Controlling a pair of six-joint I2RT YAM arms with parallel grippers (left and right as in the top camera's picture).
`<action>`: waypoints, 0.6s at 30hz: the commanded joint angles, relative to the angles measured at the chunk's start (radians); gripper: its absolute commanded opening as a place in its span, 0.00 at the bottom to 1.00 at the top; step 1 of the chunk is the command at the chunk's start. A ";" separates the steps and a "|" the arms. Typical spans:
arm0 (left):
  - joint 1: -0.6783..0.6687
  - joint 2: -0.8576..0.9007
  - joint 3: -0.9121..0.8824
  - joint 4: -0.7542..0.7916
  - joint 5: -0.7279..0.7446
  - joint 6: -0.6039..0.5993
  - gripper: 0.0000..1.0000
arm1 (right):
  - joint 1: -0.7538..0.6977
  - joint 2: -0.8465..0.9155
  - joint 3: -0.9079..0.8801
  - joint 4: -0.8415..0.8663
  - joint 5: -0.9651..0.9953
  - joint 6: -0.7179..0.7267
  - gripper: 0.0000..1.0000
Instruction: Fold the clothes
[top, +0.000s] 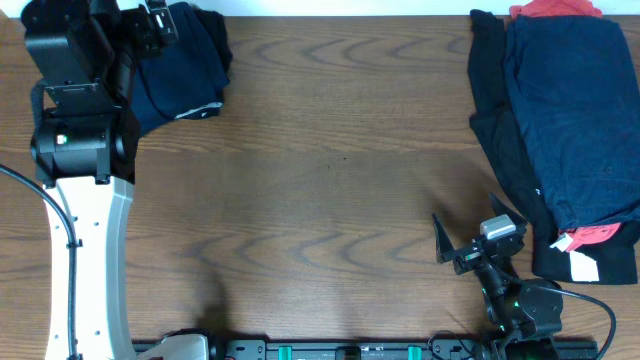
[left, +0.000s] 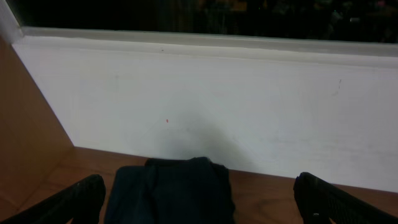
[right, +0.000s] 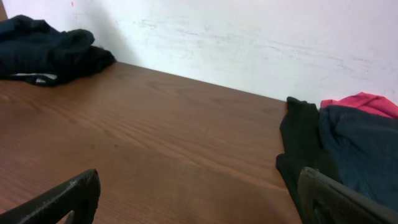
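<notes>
Wooden table (top: 330, 180) carries a navy bundle (top: 185, 60) and stacked clothes (top: 575, 120), well apart.

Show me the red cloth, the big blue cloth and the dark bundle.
red cloth (top: 555, 8), overhead view, top edge.
big blue cloth (top: 575, 110), overhead view, its middle.
dark bundle (top: 185, 65), overhead view, its middle.

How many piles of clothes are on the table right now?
2. One dark navy pile sits in the far-left corner; a larger stack lies along the right edge, navy on top, black and red underneath. Garments inside either may be hidden.
</notes>
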 joint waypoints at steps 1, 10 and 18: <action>-0.002 -0.005 -0.004 0.001 -0.001 -0.013 0.98 | -0.002 -0.007 -0.007 0.002 0.006 -0.014 0.99; 0.000 -0.005 -0.004 0.000 -0.019 -0.012 0.98 | -0.002 -0.007 -0.007 0.002 0.006 -0.014 0.99; -0.001 -0.111 -0.034 -0.190 -0.019 -0.012 0.98 | -0.002 -0.007 -0.007 0.002 0.006 -0.014 0.99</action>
